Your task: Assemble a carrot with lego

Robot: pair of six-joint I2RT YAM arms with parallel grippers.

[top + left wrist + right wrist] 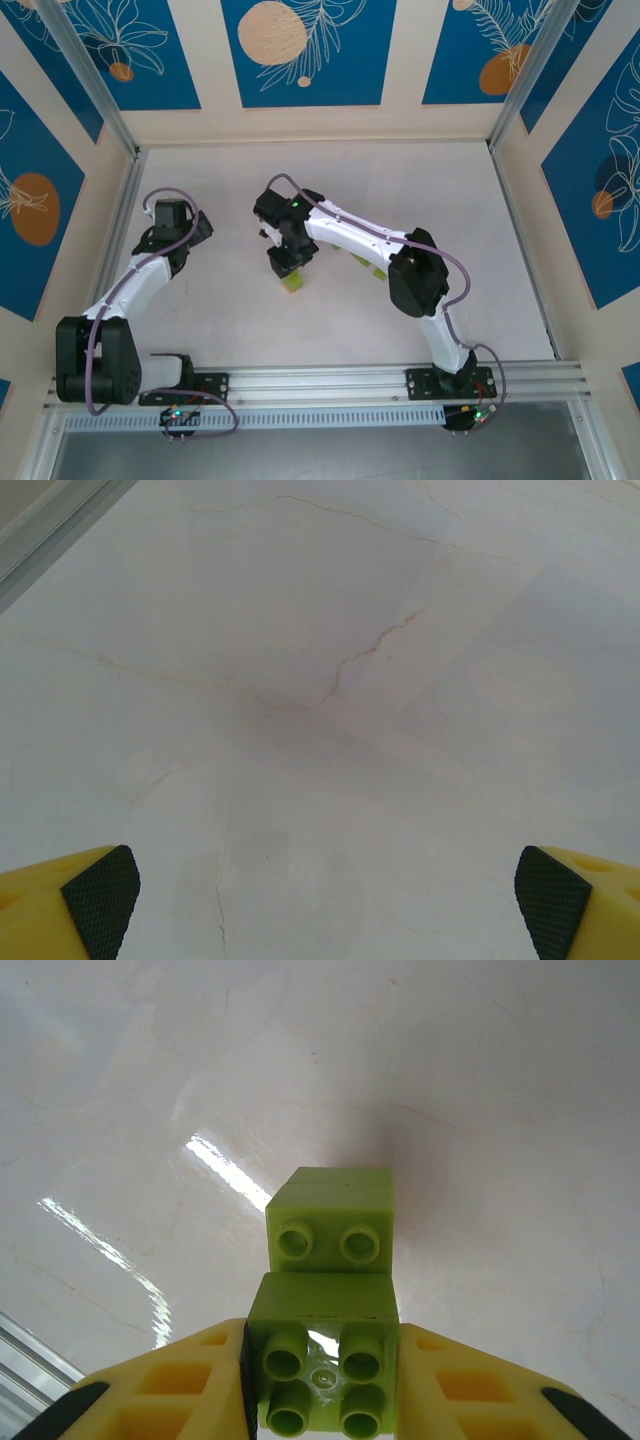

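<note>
A stepped stack of two joined lime-green lego bricks [330, 1260], part of the carrot's body, fills the middle of the right wrist view. My right gripper [322, 1390] is shut on its upper brick, whose four studs face the camera. The lower brick juts forward with two studs showing and ends well above the table. From above, the same stack [293, 284] sits under my right gripper [291, 268] near the table's centre. My left gripper [190, 232] stands open at the left, its black pads [100, 900] wide apart over bare table with nothing between them.
Another lime-green lego piece [376, 269] peeks out beside the right arm's forearm. The white marble-look table [220, 330] is fenced by metal rails, with patterned blue walls around. The arm bases sit on a rail at the near edge.
</note>
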